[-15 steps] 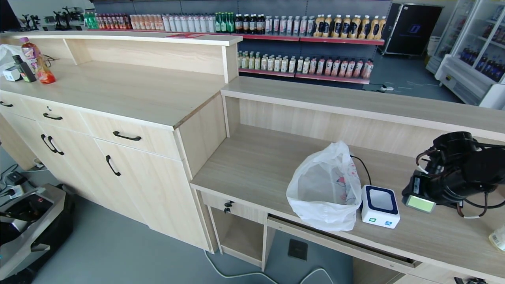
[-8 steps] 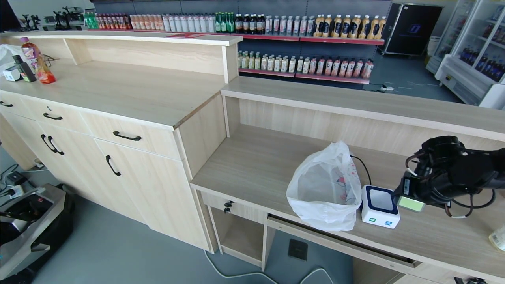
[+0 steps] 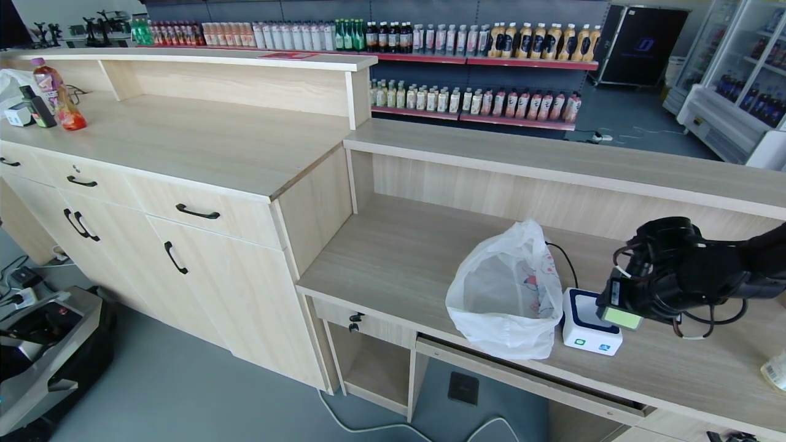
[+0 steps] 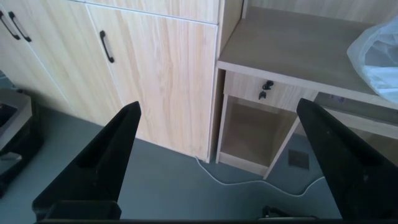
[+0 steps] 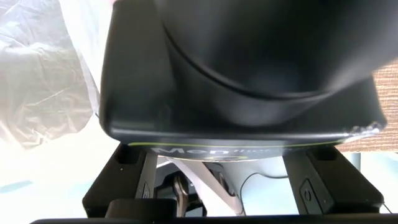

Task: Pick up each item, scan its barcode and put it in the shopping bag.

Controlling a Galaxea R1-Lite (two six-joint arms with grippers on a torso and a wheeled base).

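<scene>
Over the right edge of the white box scanner with a dark-blue-framed window [image 3: 588,332], the right gripper [image 5: 230,186] is clamped on a black container with a pale green end face [image 3: 621,318]. That green face tilts down toward the window, seemingly not touching. The translucent white plastic shopping bag [image 3: 503,294] stands against the scanner's left side on the light wooden counter [image 3: 399,252]. The left gripper [image 4: 217,106] hangs over the floor, fingers spread and holding nothing, so the right arm is better placed.

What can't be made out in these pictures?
Right wrist view: the black item in the right tool hides the scanner below.
Head view: the pale container at the right edge is cut off.
Head view: the shopping bag's contents, veiled by cloudy plastic.
</scene>
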